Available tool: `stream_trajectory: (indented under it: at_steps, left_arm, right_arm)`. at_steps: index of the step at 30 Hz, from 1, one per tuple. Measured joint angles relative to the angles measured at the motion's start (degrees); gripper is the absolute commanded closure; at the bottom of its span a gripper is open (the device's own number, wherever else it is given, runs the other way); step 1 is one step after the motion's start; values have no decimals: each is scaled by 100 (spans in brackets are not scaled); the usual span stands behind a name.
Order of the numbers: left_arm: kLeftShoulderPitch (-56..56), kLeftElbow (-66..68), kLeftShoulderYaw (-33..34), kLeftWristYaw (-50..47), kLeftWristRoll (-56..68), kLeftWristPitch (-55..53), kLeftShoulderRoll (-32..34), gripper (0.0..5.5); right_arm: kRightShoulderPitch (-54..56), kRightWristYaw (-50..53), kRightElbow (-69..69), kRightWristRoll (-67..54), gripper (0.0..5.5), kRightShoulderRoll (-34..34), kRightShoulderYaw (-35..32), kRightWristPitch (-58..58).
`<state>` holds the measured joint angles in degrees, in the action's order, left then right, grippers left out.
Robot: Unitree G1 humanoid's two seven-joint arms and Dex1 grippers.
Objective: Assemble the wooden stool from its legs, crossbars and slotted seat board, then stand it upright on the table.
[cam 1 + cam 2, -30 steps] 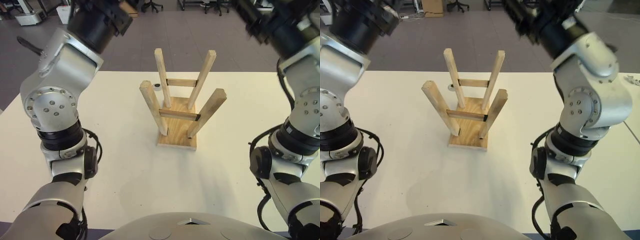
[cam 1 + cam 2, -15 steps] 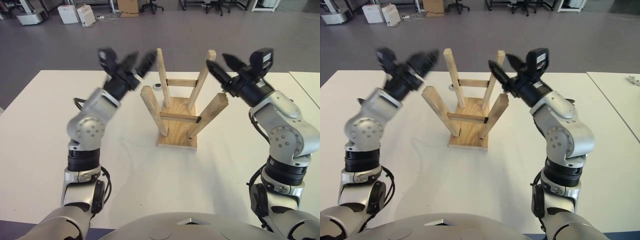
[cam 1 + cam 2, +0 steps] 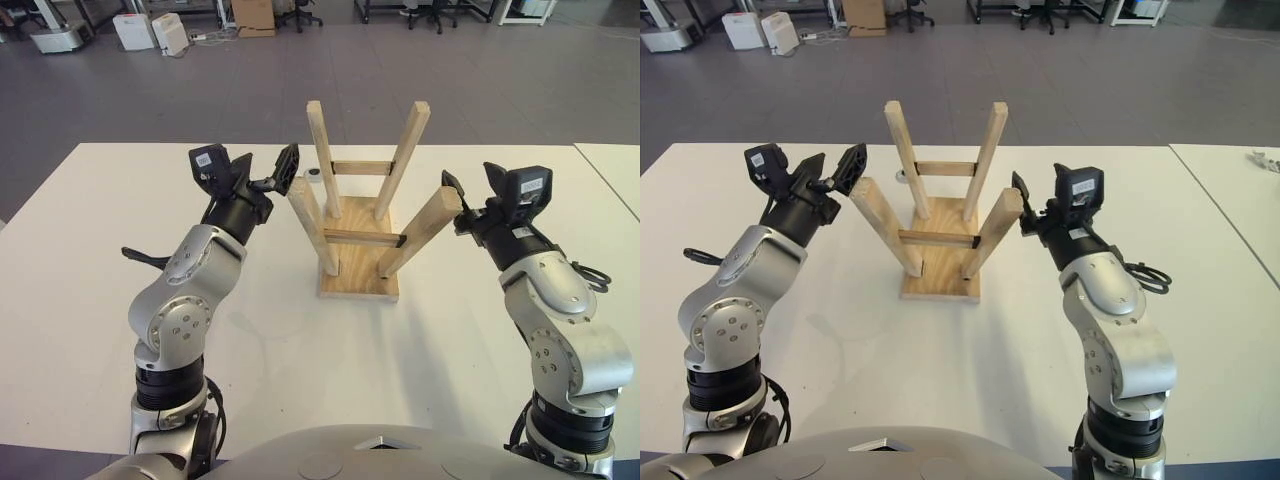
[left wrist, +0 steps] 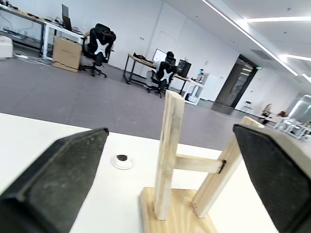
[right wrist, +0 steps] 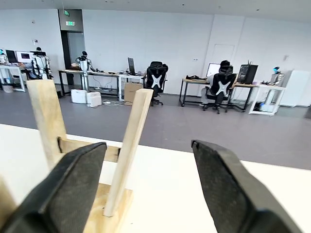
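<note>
Pincers left [image 3: 252, 170] and right [image 3: 485, 195] gape wide either side of the upturned wooden stool [image 3: 358, 275], seat-down on the desk [image 3: 300, 350]; stiff, probably light, best gripped by its near legs.

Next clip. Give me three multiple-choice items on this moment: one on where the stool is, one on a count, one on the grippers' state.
1. Where is the stool?
A. On the table, between the left gripper and the right gripper
B. Lifted off the table
C. At the table's left edge

2. How many legs point up?
A. Two
B. Three
C. Four

3. How are the two grippers?
A. Both shut
B. Both open, holding nothing
C. Right shut on a leg

Key: 1 A, it rests seat board down with a gripper at each side; 2 C, four legs rise from the board; 3 B, each wrist view shows its fingers apart.
</note>
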<state>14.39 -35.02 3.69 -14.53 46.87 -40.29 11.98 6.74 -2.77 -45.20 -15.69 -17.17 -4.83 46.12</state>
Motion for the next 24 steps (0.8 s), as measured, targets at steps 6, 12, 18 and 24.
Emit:
stream_trajectory:
  at_steps: [6,12,18,24]
  left_arm:
    - [-74,-329,-141,-181,-218,-183,-156,77]
    - [400,156,653,692,-363,-133,768,77]
    - [-324,1489,1464,1930,-1265,711,1798,77]
    - [-2950,1893,1231,3949,-2294,1542,2724,77]
  right_arm:
    - [25,-162,-26,229,222,-234,19,-18]
    - [892,-1400,1357,-630,222,-671,-850,-555]
    - [27,-3529,2066,-599,222,-871,1428,-1432]
    - [-1665,-4500,1437,-928,222,-2052,787,-1551]
